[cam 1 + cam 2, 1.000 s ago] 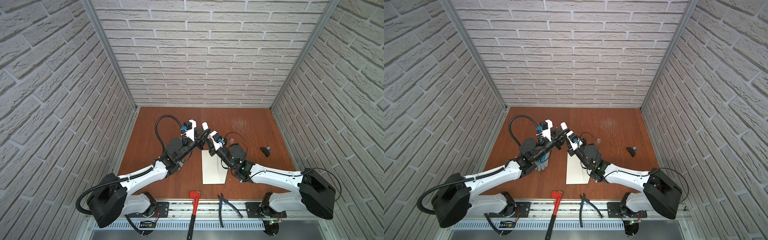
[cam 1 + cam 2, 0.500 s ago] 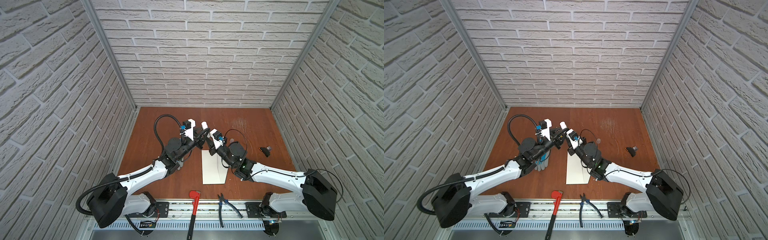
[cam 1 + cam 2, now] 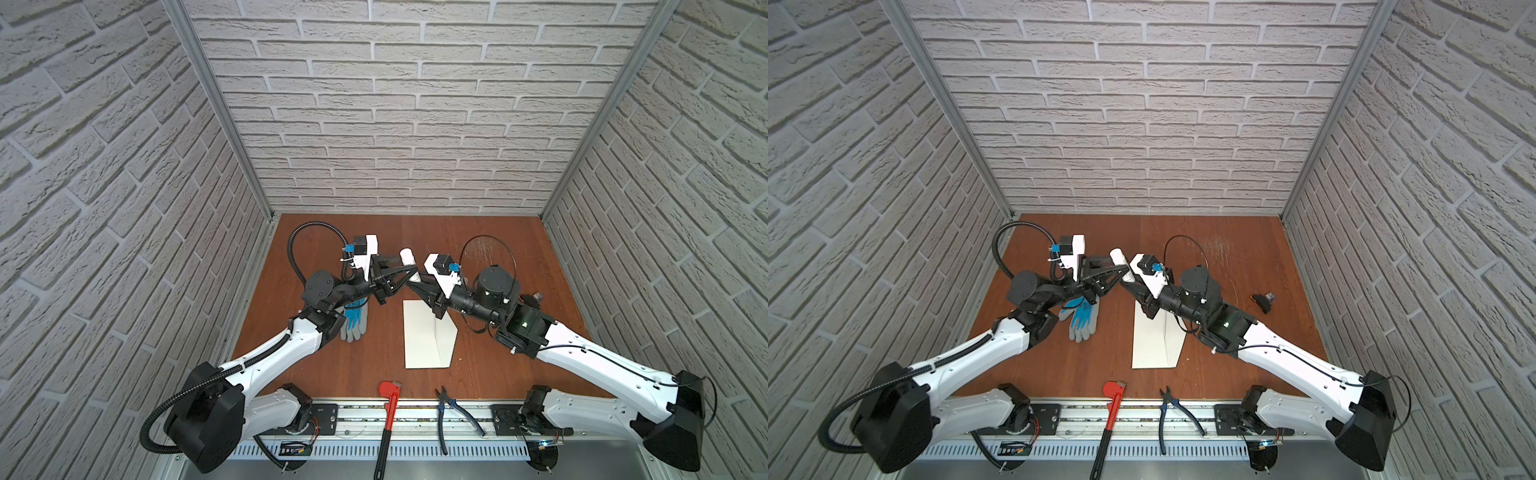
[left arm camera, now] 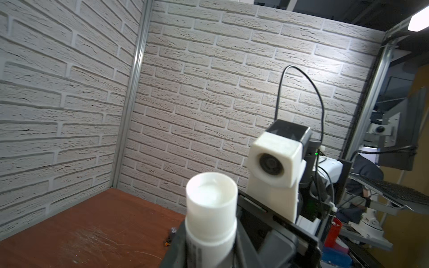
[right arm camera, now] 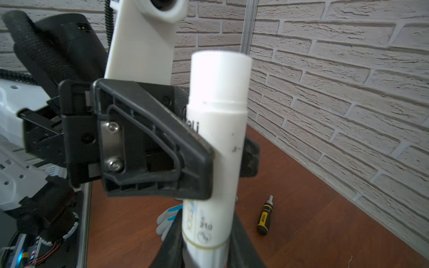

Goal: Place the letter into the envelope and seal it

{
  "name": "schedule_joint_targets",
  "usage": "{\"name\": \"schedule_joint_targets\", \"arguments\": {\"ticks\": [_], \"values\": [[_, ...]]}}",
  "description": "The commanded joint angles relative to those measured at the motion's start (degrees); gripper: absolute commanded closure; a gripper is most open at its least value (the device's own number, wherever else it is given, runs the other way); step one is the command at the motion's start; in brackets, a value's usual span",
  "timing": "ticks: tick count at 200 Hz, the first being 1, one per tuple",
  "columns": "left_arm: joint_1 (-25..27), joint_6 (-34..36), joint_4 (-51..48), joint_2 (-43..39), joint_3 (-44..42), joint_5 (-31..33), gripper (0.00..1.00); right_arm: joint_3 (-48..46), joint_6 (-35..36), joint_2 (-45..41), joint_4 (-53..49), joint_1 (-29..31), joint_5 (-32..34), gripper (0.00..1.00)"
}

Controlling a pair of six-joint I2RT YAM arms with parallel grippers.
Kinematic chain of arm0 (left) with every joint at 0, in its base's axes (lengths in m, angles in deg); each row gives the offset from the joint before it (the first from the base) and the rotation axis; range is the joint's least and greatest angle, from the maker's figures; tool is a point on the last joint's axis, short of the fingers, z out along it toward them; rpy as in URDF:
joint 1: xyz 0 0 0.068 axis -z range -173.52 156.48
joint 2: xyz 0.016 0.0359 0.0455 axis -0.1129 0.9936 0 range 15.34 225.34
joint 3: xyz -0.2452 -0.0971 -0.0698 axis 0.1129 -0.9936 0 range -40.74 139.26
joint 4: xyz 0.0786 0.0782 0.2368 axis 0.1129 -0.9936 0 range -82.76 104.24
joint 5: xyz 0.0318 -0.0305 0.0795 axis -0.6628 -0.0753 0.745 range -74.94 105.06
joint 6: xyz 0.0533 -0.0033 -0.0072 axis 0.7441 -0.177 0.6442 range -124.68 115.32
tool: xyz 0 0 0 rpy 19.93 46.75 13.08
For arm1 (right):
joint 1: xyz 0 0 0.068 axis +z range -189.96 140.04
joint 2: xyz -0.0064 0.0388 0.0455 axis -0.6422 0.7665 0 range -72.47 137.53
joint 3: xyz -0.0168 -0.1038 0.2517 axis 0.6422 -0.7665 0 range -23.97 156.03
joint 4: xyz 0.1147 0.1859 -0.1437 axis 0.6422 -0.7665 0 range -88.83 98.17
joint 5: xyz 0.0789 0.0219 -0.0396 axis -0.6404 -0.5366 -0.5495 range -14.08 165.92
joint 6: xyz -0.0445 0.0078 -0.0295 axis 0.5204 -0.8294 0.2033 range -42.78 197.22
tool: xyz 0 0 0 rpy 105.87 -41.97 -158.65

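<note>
You are holding the glue stick (image 5: 218, 130) in the air with both arms: your left gripper (image 5: 229, 160) is clamping its middle and your right gripper (image 5: 206, 246) is grasping its lower end. The envelope (image 3: 424, 338) is lying flat on the table (image 3: 332, 368), below the right gripper.

The envelope (image 3: 422, 340) lies mid desk (image 3: 332, 374), the glove (image 3: 1081, 324) to its left, a small thing (image 3: 1263, 300) well off to its right. A wrench (image 3: 388, 415) and pliers (image 3: 455, 413) lie in front of it. Above its back end, the left claw (image 5: 228, 160) and right claw (image 5: 206, 253) hold a glue stick (image 3: 408, 258).
</note>
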Motion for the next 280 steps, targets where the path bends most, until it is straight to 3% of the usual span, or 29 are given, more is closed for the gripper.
{"name": "schedule_joint_targets", "arguments": {"ticks": [1, 18, 42, 62, 90, 143, 204, 280], "values": [[-0.36, -4.49, 2.96, 2.36, 0.76, -5.7, 1.0, 3.26, -0.88, -0.31, -2.15, 1.1, -17.62, 0.94], [-0.39, -5.64, 4.95, 2.9, 0.72, -5.26, 1.0, 3.91, -0.3, 0.18, -3.38, 0.72, -16.69, 0.92], [-0.4, -2.34, 2.52, 1.02, -0.13, 2.27, 1.0, 1.28, 3.44, -1.06, -1.83, 0.72, -4.37, 0.45], [0.89, 5.25, -5.03, -2.62, -0.88, 15.16, 1.0, -6.41, 3.93, -3.5, 10.08, 0.84, 4.38, 0.32], [5.62, 16.16, -15.39, -5.28, 0.65, 32.07, 1.0, -11.6, 6.25, -2.43, 18.16, 2.5, 12.51, 0.31], [10.24, 16.48, -9.97, -0.83, 0.65, 43.22, 1.0, -15.06, 10.34, 5.61, 35.79, 5.77, 27.88, 0.38], [12.61, 14.94, -6.56, 3.38, 1.82, 46.26, 1.0, -14.87, 12.48, 12.14, 47.12, 5.82, 35.41, 0.42], [12.69, 14.01, -5.04, 3.71, 1.46, 45.36, 1.0, -13.63, 11.35, 15.99, 48.55, 5.76, 38.85, 0.5]]}}
